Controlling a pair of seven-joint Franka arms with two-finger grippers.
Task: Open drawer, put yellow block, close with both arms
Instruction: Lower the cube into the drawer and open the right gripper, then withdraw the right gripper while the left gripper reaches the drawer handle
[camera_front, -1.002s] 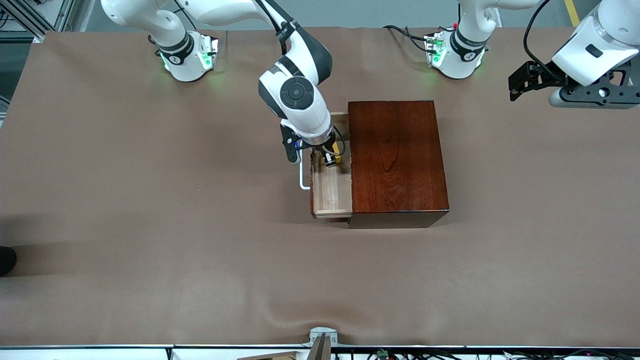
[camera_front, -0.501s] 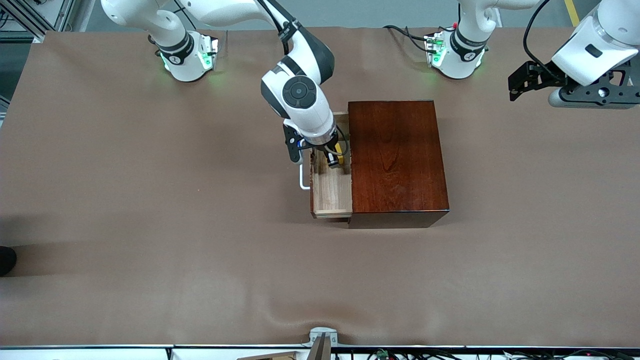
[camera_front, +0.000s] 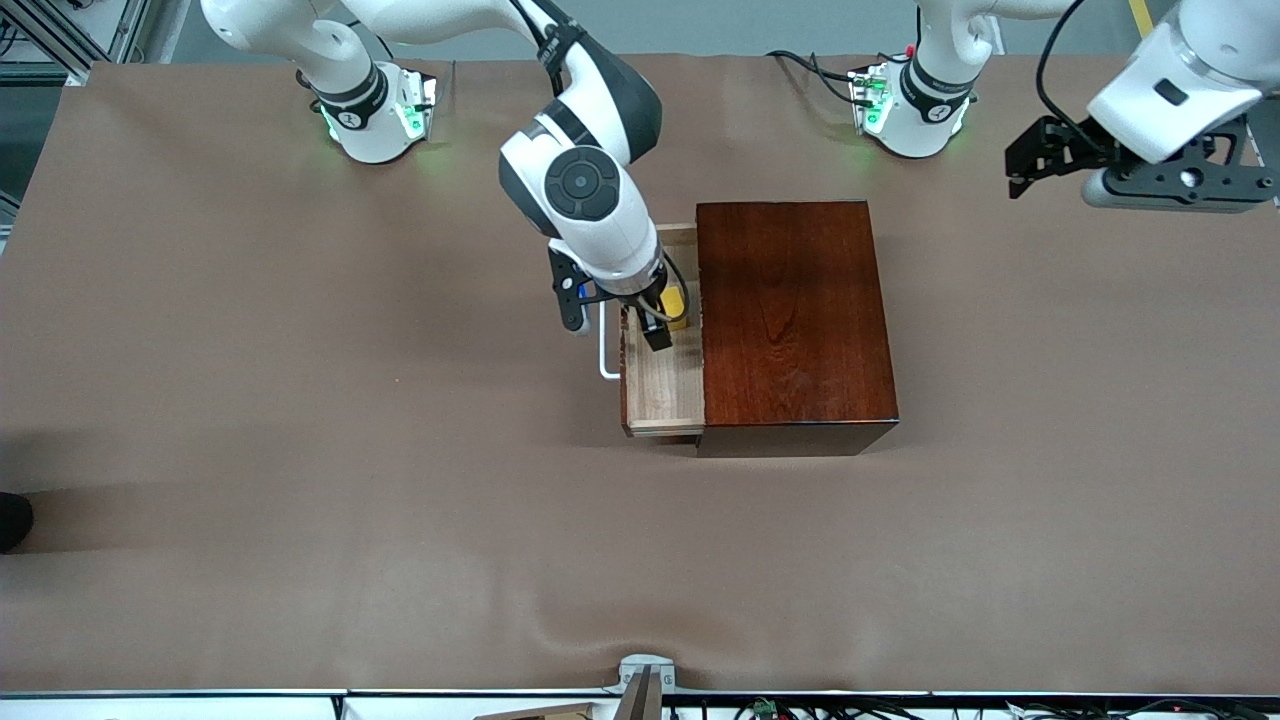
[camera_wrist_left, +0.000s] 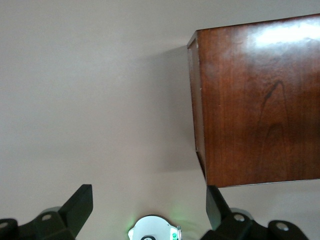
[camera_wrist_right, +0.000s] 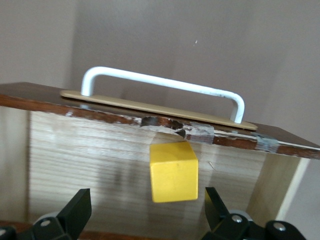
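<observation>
The right gripper (camera_front: 662, 322) is now standing with its fingers spread wide over the open drawer (camera_front: 662, 385), where a second ago they were clamped on the yellow block (camera_front: 675, 303) and half a second ago were only partly parted; the block is no longer being held. In the right wrist view the yellow block (camera_wrist_right: 173, 170) is sitting free on the pale floor of the drawer (camera_wrist_right: 100, 165), just beside the inside of the drawer's front panel, with the two fingertips (camera_wrist_right: 75, 210) well apart on either side and touching nothing. The white handle (camera_wrist_right: 165, 87) is showing just outside that front panel. The right gripper is also rising a little compared with the earlier frames, so it is backing out of the drawer rather than pressing in. The drawer is sticking out of the wooden box (camera_front: 795, 320) toward the right arm's end of the table. The left gripper (camera_front: 1040, 165) is waiting in the air past the wooden box toward the left arm's end of the table, its fingers (camera_wrist_left: 77, 205) spread apart and empty, with the wooden box (camera_wrist_left: 255, 100) below it in its wrist view. I judge that the placing step is finished: the opening and the drop are done, and what is remaining is for both arms to push the drawer shut.
</observation>
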